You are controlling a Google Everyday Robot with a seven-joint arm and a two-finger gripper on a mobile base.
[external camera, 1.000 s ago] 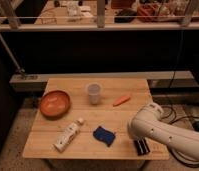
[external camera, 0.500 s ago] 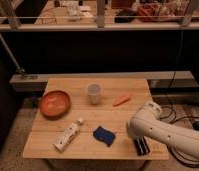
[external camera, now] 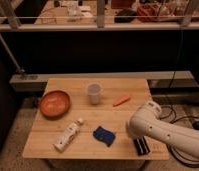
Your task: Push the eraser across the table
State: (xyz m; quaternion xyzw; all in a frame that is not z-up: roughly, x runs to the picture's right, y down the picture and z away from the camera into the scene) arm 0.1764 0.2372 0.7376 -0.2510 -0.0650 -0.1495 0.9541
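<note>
The eraser [external camera: 104, 135] is a flat blue block lying near the front edge of the wooden table [external camera: 128, 107], about mid-width. My gripper [external camera: 141, 146] hangs from the white arm [external camera: 158, 131] at the table's front right. It points down at the tabletop, a short way right of the eraser and not touching it. Its two dark fingers are close together and hold nothing.
An orange bowl [external camera: 55, 103] sits at the left and a white cup [external camera: 94, 93] at the middle back. An orange carrot-like piece [external camera: 121, 100] lies right of the cup. A white bottle [external camera: 68, 136] lies front left. Cables [external camera: 185, 112] lie on the floor at the right.
</note>
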